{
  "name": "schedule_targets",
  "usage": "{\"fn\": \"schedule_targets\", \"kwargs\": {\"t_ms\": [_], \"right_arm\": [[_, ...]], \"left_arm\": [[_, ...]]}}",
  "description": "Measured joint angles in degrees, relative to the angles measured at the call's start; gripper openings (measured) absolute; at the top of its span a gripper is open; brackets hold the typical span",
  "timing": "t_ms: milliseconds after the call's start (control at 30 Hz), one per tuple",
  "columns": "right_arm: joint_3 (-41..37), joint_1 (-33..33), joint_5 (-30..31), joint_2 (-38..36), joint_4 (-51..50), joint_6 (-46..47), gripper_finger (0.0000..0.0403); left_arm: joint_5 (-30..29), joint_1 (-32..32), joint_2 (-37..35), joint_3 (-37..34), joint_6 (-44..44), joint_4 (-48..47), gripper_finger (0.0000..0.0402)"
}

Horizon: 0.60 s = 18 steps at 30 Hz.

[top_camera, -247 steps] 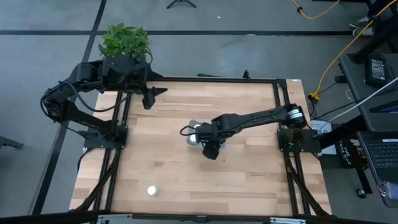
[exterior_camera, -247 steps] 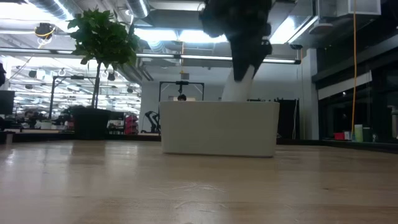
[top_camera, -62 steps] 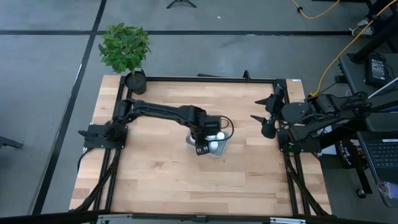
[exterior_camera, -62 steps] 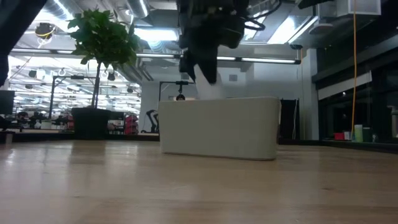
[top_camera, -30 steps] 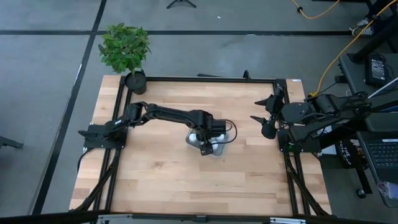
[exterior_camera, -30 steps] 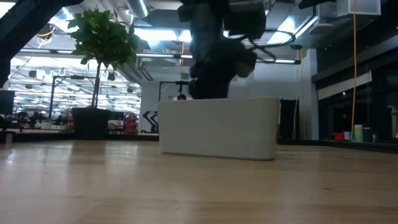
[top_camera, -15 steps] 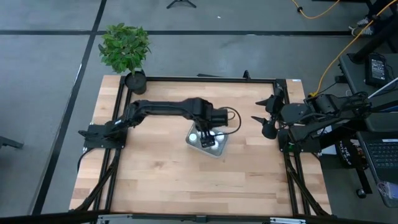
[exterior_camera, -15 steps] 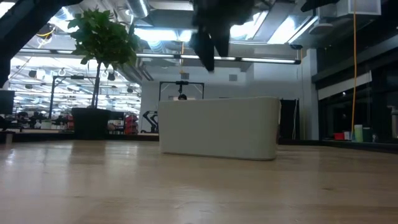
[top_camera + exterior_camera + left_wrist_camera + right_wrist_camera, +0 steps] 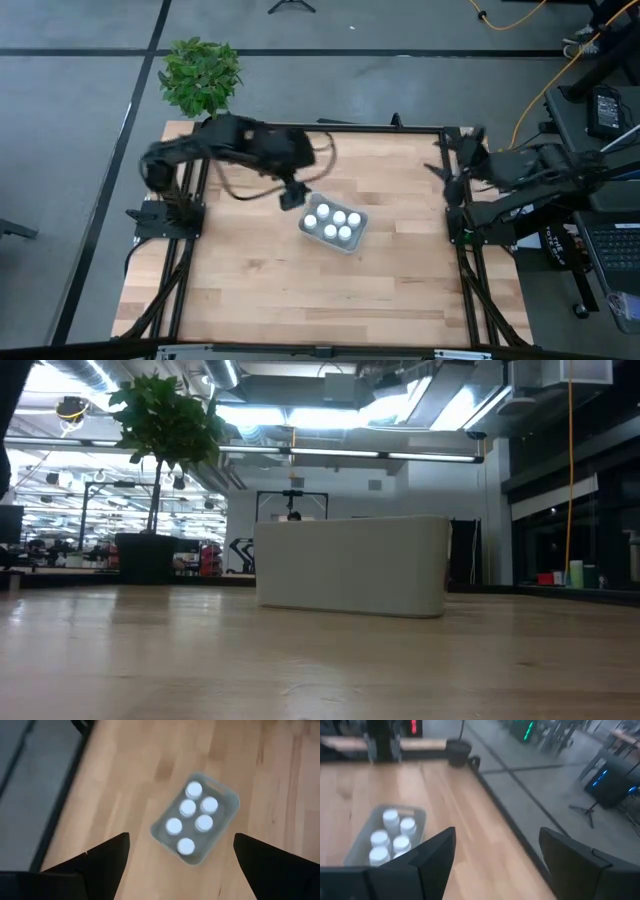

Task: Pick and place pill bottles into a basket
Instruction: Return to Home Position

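The pale grey-blue basket [image 9: 304, 229] stands on its flat bottom at the middle of the wooden table. Several white pill bottles [image 9: 336, 222] stand upright in it, caps up. In the left wrist view the basket [image 9: 228, 799] and its bottles [image 9: 188, 808] lie below and ahead of my left gripper [image 9: 180, 840]. That gripper [image 9: 292, 197] is open, hanging above the table just far-left of the basket, with nothing between its fingers. My right gripper [image 9: 447, 170] waits open at the table's right edge. Its wrist view shows the basket [image 9: 418, 814] and the bottles [image 9: 390, 838] farther off.
A green potted plant [image 9: 202, 75] stands at the table's far left corner, close behind my left arm. Black frame rails [image 9: 190, 240] run along the table's left, far and right sides. In the low view the basket's wall [image 9: 352, 565] stands on bare wood.
My left gripper has risen out of the basket and drawn back toward the table's far left corner. The basket and its bottles stay where they were. My right gripper has shifted a little toward the far edge.
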Motion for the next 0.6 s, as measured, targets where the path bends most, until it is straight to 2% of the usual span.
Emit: {"fn": "schedule_targets", "kwargs": {"t_ms": [67,200,367,500,600], "right_arm": [[0.0,-0.6,0.1,-2.7,1.0,-0.4,0.0286],[0.0,-1.2,0.2,-7.5,2.9,-0.3,0.0286],[0.0,-1.2,0.3,-11.2,4.8,-0.6,0.0286],[0.0,-1.2,0.2,-11.5,5.3,-2.4,0.0286],[0.0,-1.2,0.7,-10.5,5.6,-3.6,0.0286]], "left_arm": [[-2.1,0.0,-3.0,-0.1,-0.1,0.1,0.0349],[-10.7,0.7,-11.4,-0.1,1.5,-1.1,0.0349],[-19.4,2.8,-28.1,-1.1,2.7,-2.7,0.0349],[-21.5,2.6,-46.4,-10.5,5.3,3.6,0.0349],[-18.8,2.1,-61.9,-25.0,5.4,13.9,0.0349]]}}
